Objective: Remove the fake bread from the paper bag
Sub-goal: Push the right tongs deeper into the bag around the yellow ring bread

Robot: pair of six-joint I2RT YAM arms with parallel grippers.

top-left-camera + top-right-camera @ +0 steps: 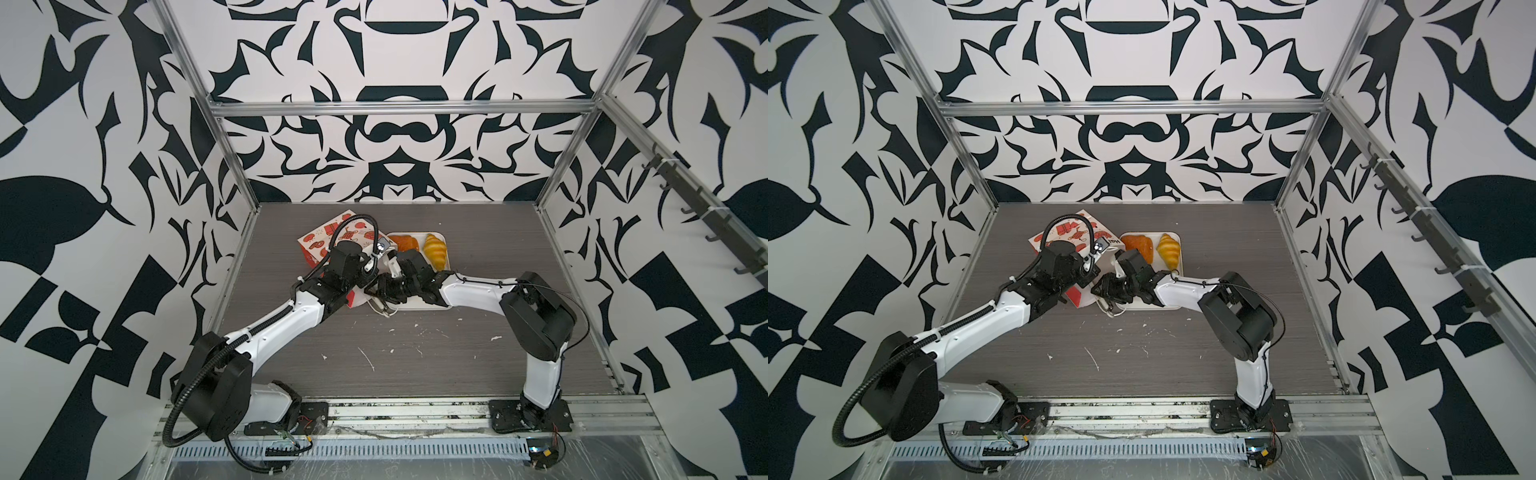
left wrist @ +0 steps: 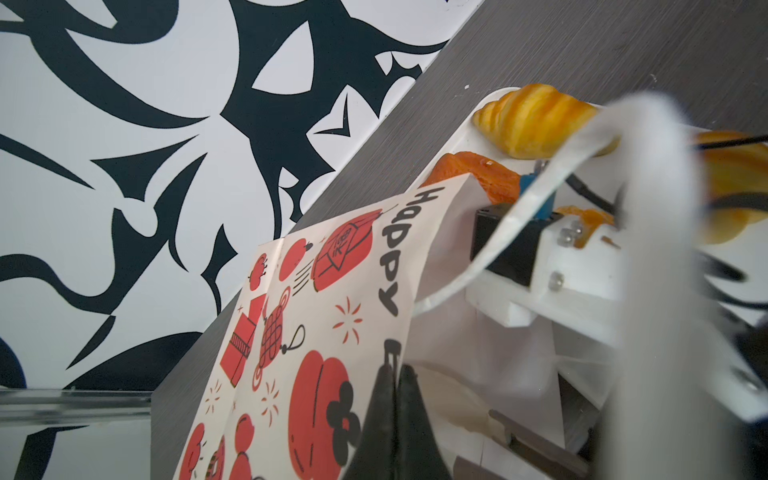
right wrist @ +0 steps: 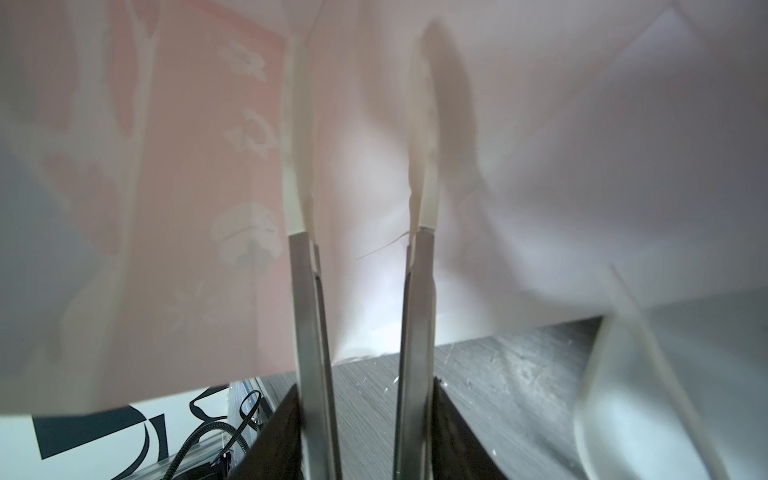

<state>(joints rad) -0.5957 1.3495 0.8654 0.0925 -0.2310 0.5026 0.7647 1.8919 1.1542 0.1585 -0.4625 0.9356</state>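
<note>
The paper bag (image 1: 322,239) stands tilted at the back left of the table, cream and red with printed motifs (image 2: 316,316). My left gripper (image 2: 394,370) is shut on the bag's upper rim. My right gripper (image 3: 361,83) reaches inside the bag through its mouth, open, with only white paper between its long fingers (image 3: 305,316). No fake bread shows inside the bag. A brown piece of fake bread (image 1: 404,242) and a yellow croissant (image 1: 435,249) lie on the white tray (image 1: 419,307). In the left wrist view another golden piece (image 2: 731,178) shows partly.
A white cord handle (image 1: 384,309) hangs from the bag's mouth over the tray's front corner. Both grippers are close together at the bag. White flecks (image 1: 365,357) dot the grey tabletop. Metal frame posts edge the table.
</note>
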